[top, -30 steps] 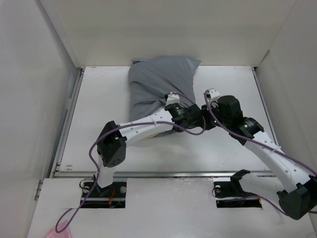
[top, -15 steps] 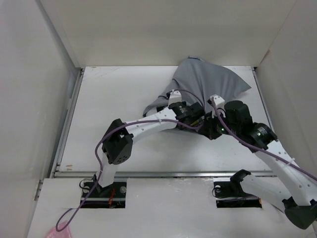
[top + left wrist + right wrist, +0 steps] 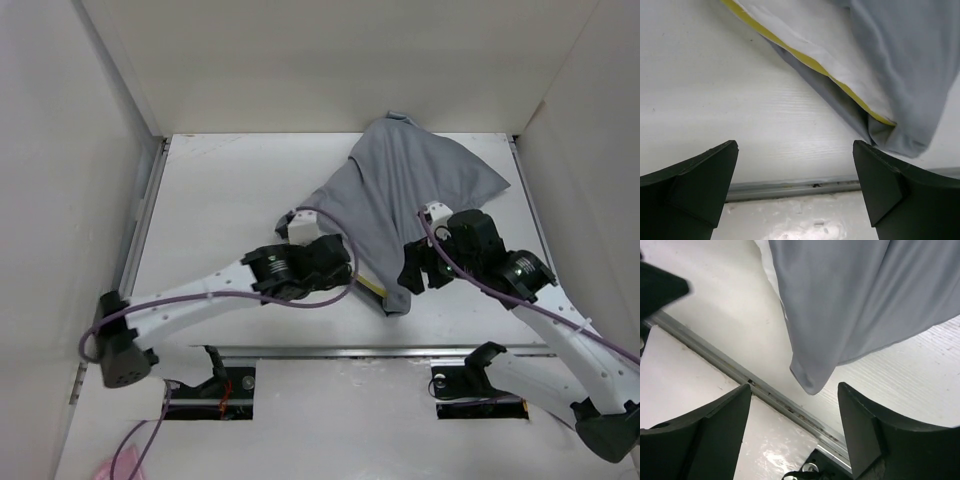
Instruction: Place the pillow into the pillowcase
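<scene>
**Top external view.** The pillowcase (image 3: pixel 415 185), a thin grey fabric sack with soft creases, lay across the right half of the white table (image 3: pixel 220 200). Its far corner reached the back wall and its near corner pointed toward the arms. The pillow (image 3: pixel 372 286) showed only as a narrow strip of yellow band at the sack's near left edge; the rest was covered by the grey cloth. The left gripper (image 3: pixel 338 268) sat just beside that edge, and the right gripper (image 3: pixel 412 272) sat at the opposite side of the near corner. From this height the spacing of either pair of fingers could not be judged.

**Left wrist view.** The left gripper (image 3: pixel 795 145) had its two dark, wedge-shaped fingers (image 3: pixel 695 185) spread wide apart, with nothing between them. Beyond them the smooth white pillow (image 3: pixel 840 55), edged with a yellow band (image 3: pixel 810 62), protruded from the mouth of the grey pillowcase (image 3: pixel 905 65). Both rested on the finely grained table (image 3: pixel 715 100), behind a metal rail (image 3: pixel 790 189).

**Right wrist view.** The right gripper (image 3: pixel 794 390) likewise had its fingers (image 3: pixel 715 435) apart and grasped nothing. The pillowcase (image 3: pixel 850 300) lay in broad, smooth folds that ended in a rounded corner on the table (image 3: pixel 715 305). A metal rail (image 3: pixel 715 360) crossed diagonally below.
</scene>
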Controlling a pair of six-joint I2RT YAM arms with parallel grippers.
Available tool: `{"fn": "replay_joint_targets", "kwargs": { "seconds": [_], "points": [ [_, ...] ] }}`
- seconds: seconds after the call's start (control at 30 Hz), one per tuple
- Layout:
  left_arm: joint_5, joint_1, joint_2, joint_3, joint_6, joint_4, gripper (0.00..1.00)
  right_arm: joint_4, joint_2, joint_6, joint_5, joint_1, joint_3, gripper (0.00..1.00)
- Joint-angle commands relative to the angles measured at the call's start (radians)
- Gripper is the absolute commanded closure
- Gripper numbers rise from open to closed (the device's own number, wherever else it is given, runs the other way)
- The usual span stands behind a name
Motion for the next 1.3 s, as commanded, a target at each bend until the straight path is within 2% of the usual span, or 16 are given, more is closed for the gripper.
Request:
{"fn": "replay_joint_targets", "kwargs": {
  "seconds": [0.0, 0.1, 0.13, 0.23, 0.27, 0.33, 0.4, 0.5, 0.7, 0.83, 0.9, 1.07, 1.13, 1.17, 1.2, 1.27],
  "points": [
    [0.050, 0.016, -0.158, -0.103, -0.043, 0.023, 0.00, 0.012, -0.017, -0.056, -0.008, 0.008, 0.067, 0.24],
    [-0.002, 0.101, -0.301, -0.192, -0.137, 0.012, 0.00, 0.110, 0.035, -0.069, -0.059, 0.086, 0.085, 0.24],
    [-0.002, 0.165, -0.359, -0.208, -0.137, 0.012, 0.00, 0.130, 0.063, -0.069, -0.044, 0.114, 0.098, 0.24],
    [0.036, 0.278, -0.425, -0.287, -0.035, 0.147, 0.00, 0.204, 0.200, -0.088, 0.050, 0.261, 0.157, 0.24],
    [0.062, 0.369, -0.439, -0.306, 0.002, 0.226, 0.00, 0.218, 0.239, -0.101, 0.088, 0.299, 0.177, 0.24],
    [0.149, 0.468, -0.439, -0.333, 0.074, 0.291, 0.00, 0.268, 0.360, -0.124, 0.188, 0.388, 0.239, 0.24],
    [0.232, 0.615, -0.373, -0.347, 0.177, 0.366, 0.00, 0.305, 0.434, -0.167, 0.229, 0.422, 0.276, 0.25],
    [0.338, 0.738, -0.251, -0.329, 0.272, 0.422, 0.00, 0.393, 0.560, -0.219, 0.272, 0.432, 0.314, 0.27],
    [0.438, 0.812, -0.148, -0.338, 0.397, 0.619, 0.00, 0.528, 0.753, -0.322, 0.395, 0.432, 0.384, 0.28],
    [0.450, 0.833, -0.117, -0.338, 0.426, 0.629, 0.00, 0.528, 0.873, -0.322, 0.502, 0.432, 0.443, 0.28],
    [0.450, 0.846, -0.117, -0.347, 0.435, 0.649, 0.00, 0.539, 0.914, -0.313, 0.614, 0.432, 0.466, 0.28],
    [0.504, 0.881, -0.093, -0.381, 0.446, 0.687, 0.00, 0.552, 1.028, -0.297, 0.663, 0.432, 0.468, 0.28],
    [0.529, 0.893, -0.082, -0.409, 0.457, 0.715, 0.00, 0.562, 1.048, -0.297, 0.695, 0.432, 0.458, 0.39],
    [0.554, 0.893, -0.070, -0.418, 0.466, 0.724, 0.02, 0.562, 1.057, -0.273, 0.712, 0.432, 0.458, 0.49],
    [0.567, 0.893, -0.056, -0.418, 0.475, 0.736, 0.02, 0.571, 1.057, -0.257, 0.732, 0.432, 0.458, 0.89],
    [0.616, 0.893, -0.044, -0.442, 0.496, 0.784, 0.04, 0.571, 1.048, -0.257, 0.766, 0.432, 0.458, 0.99]
  ]
}}
